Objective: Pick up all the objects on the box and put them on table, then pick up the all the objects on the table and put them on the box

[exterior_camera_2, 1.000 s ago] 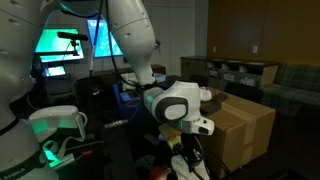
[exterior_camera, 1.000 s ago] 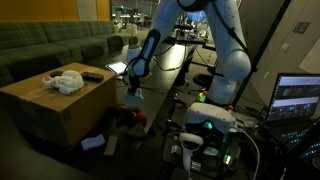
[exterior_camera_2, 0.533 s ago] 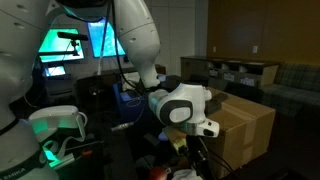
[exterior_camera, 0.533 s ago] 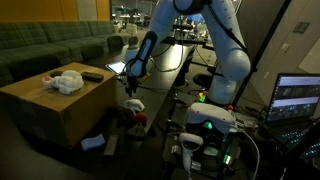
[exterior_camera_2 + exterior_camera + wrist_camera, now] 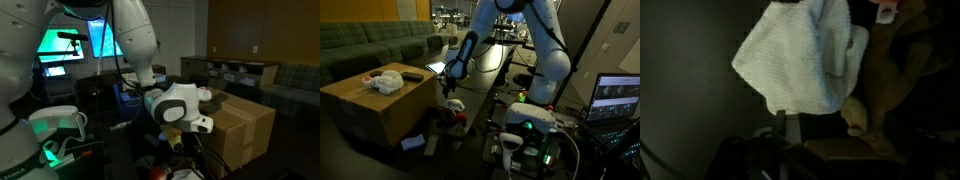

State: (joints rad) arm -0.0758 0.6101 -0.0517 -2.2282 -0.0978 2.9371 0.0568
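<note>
The white robot arm [image 5: 535, 45] reaches down from the upper middle of the frame in an exterior view. Its wrist hangs at the centre, just right of the large brown cardboard box [image 5: 375, 112]. The jaws point downward over a pale grey rounded cloth [image 5: 453, 104], which lies on the long black desk [image 5: 480, 88] just beneath them. The jaws stand wide apart.

In the wrist view the cloth [image 5: 800, 55] fills the upper centre, crumpled, with nothing seen pinching it. A scrap of red [image 5: 885, 12] shows at the top right edge.

A red toy [image 5: 461, 119] sits just below and right of the cloth. A blue piece [image 5: 413, 143] lies lower left, near the foot of the box. On the box top, at the left of the frame, rest a white fluffy cloth toy [image 5: 388, 81] and, just right of it, a dark remote-shaped bar [image 5: 412, 76]. The box [image 5: 245, 125] also shows at the right in an exterior view.
</note>
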